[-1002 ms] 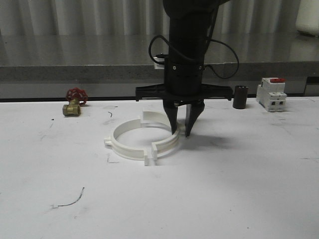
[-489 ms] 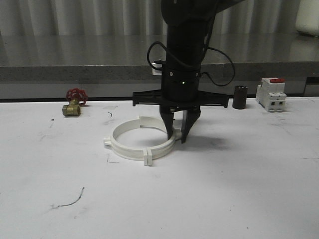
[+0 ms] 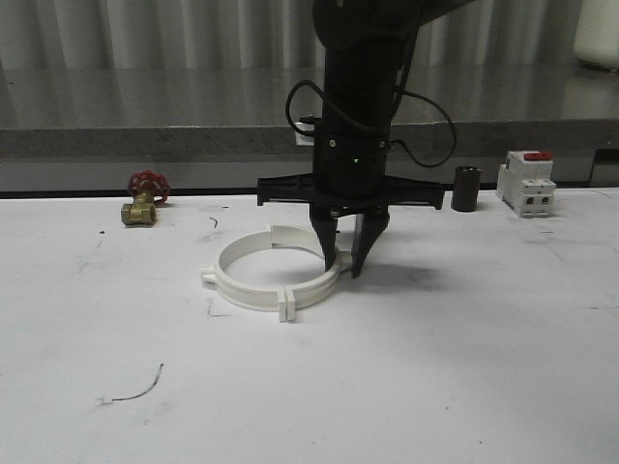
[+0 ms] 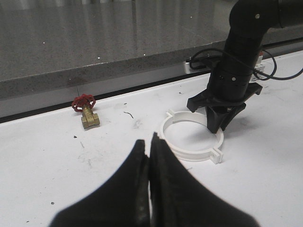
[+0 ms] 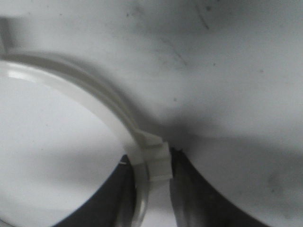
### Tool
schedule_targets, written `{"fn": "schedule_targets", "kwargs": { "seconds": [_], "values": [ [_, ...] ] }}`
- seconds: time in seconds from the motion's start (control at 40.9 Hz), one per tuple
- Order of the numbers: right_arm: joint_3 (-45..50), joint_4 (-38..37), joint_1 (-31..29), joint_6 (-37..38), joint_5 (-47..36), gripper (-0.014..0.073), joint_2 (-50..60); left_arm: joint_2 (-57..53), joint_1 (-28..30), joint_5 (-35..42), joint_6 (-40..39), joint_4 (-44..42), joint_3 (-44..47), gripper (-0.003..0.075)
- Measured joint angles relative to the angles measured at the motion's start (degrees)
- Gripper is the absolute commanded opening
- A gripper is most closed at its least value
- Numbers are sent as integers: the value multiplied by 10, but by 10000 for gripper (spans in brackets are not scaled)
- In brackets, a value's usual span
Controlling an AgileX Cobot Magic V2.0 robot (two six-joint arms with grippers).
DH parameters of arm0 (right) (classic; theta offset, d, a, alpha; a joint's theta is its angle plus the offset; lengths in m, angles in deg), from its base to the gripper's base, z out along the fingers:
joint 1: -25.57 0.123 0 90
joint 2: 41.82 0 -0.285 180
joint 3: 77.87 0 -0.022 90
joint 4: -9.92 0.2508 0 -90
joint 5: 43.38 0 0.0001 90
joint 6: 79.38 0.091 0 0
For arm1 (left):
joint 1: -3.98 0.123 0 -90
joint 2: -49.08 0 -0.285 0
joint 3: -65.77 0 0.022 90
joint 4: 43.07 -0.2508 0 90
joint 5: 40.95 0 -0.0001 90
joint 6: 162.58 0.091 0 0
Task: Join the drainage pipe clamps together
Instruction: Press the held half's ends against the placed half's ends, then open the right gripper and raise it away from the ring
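Joining step: pressing the drainage pipe clamps (image 3: 276, 277) into one ring on the tabletop (image 3: 435, 387), centre, just left of the right tool (image 3: 345, 266).
Near joint: its tabs (image 3: 284, 305) look mated.
Right tool: you have its fingers narrowly straddling the band at the right-hand tabs (image 5: 158, 158), one inside the ring, one outside; whether they actually pinch it I cannot tell.
Advice: squeeze square across the tabs, keep the ring flat, don't lift.
Left tool (image 4: 149, 151): fingers pressed together, holding nothing, well apart from the ring.
Bystander: brass valve (image 3: 143, 201), far left.
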Motion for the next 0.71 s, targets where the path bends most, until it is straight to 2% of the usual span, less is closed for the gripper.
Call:
{"fn": "schedule_targets", "kwargs": {
  "seconds": [0.147, 0.367, 0.709],
  "values": [
    [0, 0, 0, 9, 0, 163, 0, 0, 0, 0, 0, 0, 0, -20],
    [0, 0, 0, 18, 0, 299, 0, 0, 0, 0, 0, 0, 0, -20],
    [-2, 0, 2, 20, -3, 310, -2, 0, 0, 0, 0, 0, 0, -20]
  ]
}}
